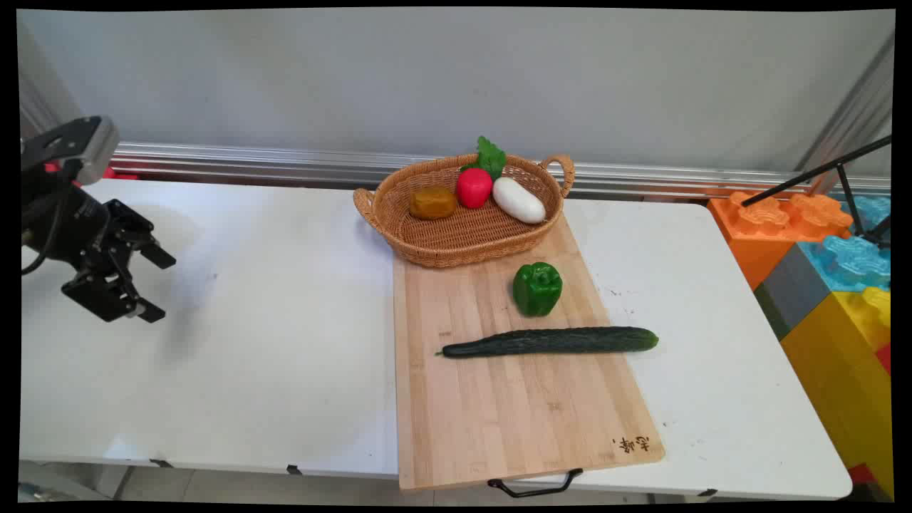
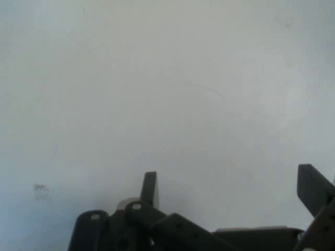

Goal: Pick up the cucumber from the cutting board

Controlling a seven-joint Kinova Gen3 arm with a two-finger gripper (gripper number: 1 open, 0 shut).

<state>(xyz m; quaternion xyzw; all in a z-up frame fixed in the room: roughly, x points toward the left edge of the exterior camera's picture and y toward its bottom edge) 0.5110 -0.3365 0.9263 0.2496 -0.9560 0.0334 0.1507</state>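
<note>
Gripper [image 1: 158, 285] spread wide, holding nothing, above bare white table [image 1: 249, 342] near left edge; basket [image 1: 434, 246] holds radish [image 1: 474, 187], white eggplant [image 1: 519, 199], brown lump [image 1: 432, 202].

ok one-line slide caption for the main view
Open gripper over the bare left of the table; cucumber and pepper on a board, basket behind.

1. Gripper [image 1: 158, 283]: matte black, two-finger, w/ angular bar linkage showing round pivot pins [image 2: 136, 206].
2. Fingers [image 2: 149, 188] showing as flat, square-tipped black blades.
3. Wrist carrying a grey-silver camera block [image 1: 71, 146], red bits peeking behind.
4. Black cable [image 1: 39, 260] looping under the wrist.
</note>
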